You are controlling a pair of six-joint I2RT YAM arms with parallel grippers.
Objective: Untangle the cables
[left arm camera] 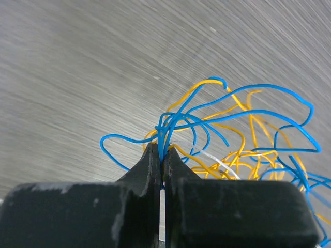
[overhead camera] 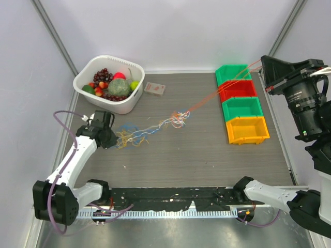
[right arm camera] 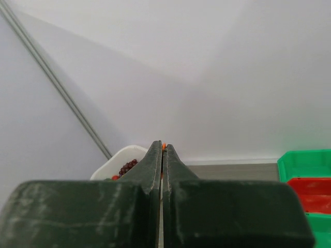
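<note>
Cables [overhead camera: 150,129]: one loose bundle on the desk [overhead camera: 207,160], mid-left, held by a cord in each of my jaws.

Desk: grey, wood-grained. White basket [overhead camera: 119,107] of fruit at the far left corner. Row of four bins [overhead camera: 248,129] down the right side: green, red, green, yellow. Small card box [overhead camera: 154,89] between basket and bins.

Bundle's long axis: low-left to high-right across the desk. The left end is a yellow-and-blue snarl just beside my left jaws. The right end is a tighter knot [overhead camera: 178,119]. From that knot the red-orange cord [overhead camera: 217,93] runs taut off the desk and over the bins to my right jaws, held high at the far right.

Left jaws: clenched on the blue cord [left arm camera: 232,116], low at the desk. Yellow cords [left arm camera: 243,155] and a white cord [left arm camera: 220,164] loop just behind it, none of them pinched as far as I can tell.

Right jaws: clenched, with a speck of red-orange at the tips, so grasping that cord.

Judgement: my two grips sit at opposite ends of the axis, with the knot between them. The next pull should follow that same line, right jaws drawing away up-right while left jaws anchor. Risk: the knot cinches instead of slipping, or the whole bundle drags.
</note>
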